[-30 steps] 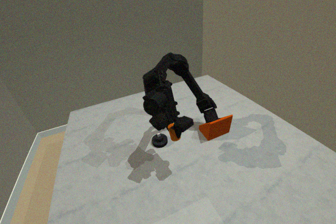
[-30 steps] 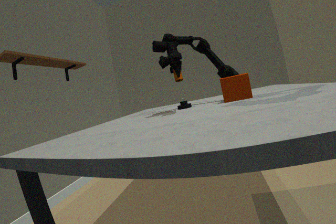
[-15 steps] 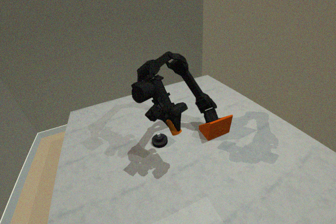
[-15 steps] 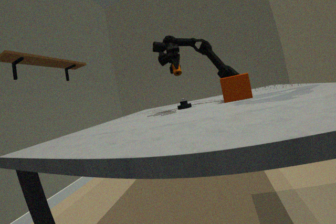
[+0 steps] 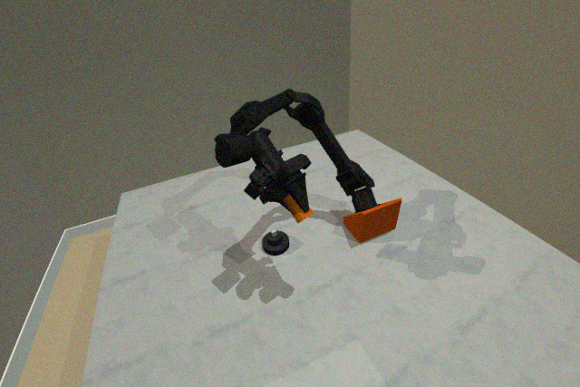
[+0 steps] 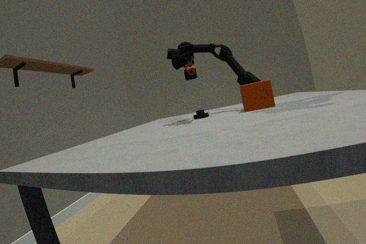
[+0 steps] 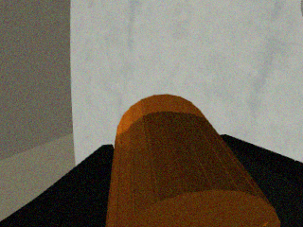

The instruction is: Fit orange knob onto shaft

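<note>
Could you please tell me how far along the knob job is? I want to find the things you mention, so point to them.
Done: the gripper [image 5: 299,205] [image 6: 190,68] [image 7: 166,150] has the orange knob [image 5: 294,208] [image 6: 190,69] [image 7: 166,165] off the table.
In hand: the knob is held tilted, its dark hole showing in the exterior view.
Left: aligning, seating on the bare shaft [image 5: 274,233] of the pedestal [image 5: 275,247] [image 6: 201,115], and releasing.
</note>
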`<state>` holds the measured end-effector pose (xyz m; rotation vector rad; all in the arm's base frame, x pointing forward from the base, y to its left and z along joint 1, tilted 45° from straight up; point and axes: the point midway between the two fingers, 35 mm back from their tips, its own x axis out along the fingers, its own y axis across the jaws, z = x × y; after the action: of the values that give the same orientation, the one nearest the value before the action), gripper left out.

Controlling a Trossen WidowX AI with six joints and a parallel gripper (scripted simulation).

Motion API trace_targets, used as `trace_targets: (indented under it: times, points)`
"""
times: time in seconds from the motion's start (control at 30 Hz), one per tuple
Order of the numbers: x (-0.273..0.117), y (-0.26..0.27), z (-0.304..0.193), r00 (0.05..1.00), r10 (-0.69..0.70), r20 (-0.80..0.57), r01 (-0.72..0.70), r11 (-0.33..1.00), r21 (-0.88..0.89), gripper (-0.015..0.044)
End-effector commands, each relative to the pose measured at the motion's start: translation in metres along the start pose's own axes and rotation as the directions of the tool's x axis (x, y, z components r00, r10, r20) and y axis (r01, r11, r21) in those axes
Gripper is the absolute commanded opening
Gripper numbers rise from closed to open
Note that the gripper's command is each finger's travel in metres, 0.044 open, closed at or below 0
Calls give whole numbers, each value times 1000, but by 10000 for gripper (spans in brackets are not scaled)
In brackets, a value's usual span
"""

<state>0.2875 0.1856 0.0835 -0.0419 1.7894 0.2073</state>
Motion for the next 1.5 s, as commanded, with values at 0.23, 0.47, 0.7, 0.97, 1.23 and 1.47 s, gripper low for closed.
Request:
trace_targets:
  times: [0.23,0.47,0.7,0.97,1.23,1.47]
  points:
    - [1,0,0,1000,-8,-1,8,1000,-1,0]
    - [1,0,0,1000,-8,-1,8,1000,-1,0]
    - [1,0,0,1000,-8,-1,8,1000,-1,0]
    - [0,0,0,1000,-3,-1,3,1000,-1,0]
    - [5,-2,0,997,-73,8,73,997,-6,0]
    - [18,-11,0,973,-230,9,230,973,-5,0]
